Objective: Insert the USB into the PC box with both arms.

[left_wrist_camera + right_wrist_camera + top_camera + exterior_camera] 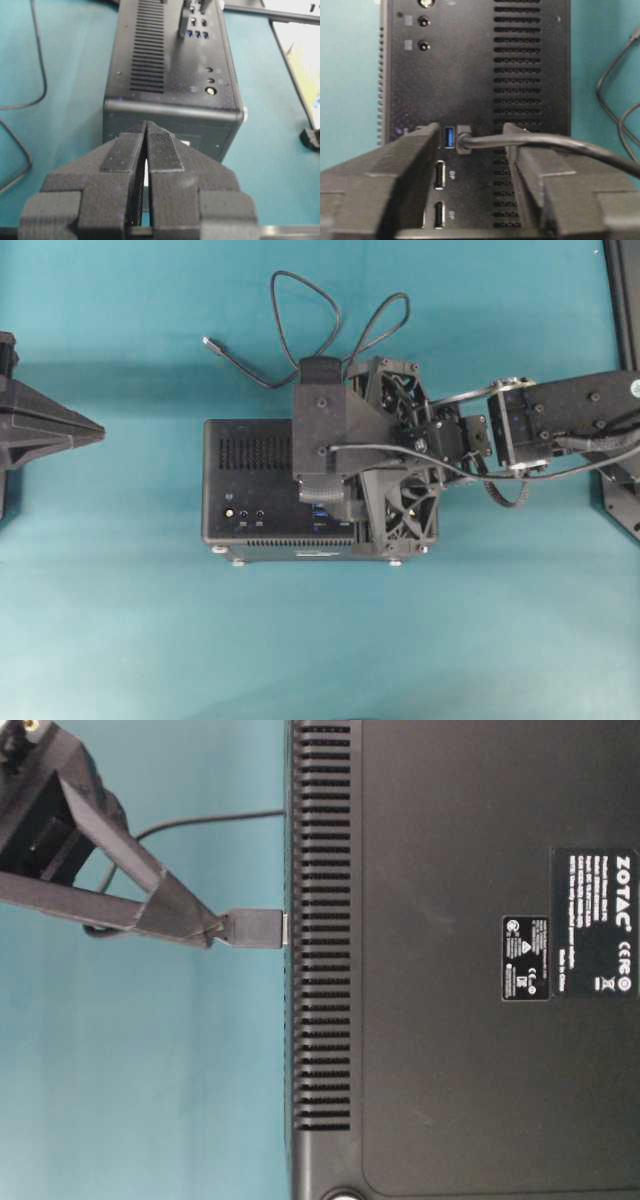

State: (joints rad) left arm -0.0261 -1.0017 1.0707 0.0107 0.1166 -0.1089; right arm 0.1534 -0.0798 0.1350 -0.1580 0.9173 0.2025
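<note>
The PC box [250, 455] lies on the teal table with its port face up. The USB [464, 139] is seated in a socket beside a blue port [448, 137]. Its cable [545, 142] runs off to the right over one finger. My right gripper [470, 131] hangs over that face, open, with its fingers on either side of the plug and not squeezing it. From table level one fingertip [205, 925] meets the rear of the USB [255, 928]. My left gripper [146, 126] is shut on nothing and sits a short way left of the box's end [170, 125].
The cable [300, 300] loops on the table behind the box, and its silvery-tipped end [208, 341] lies at the back left. A black frame [625, 300] runs along the right edge. My right arm [560, 420] reaches in from the right.
</note>
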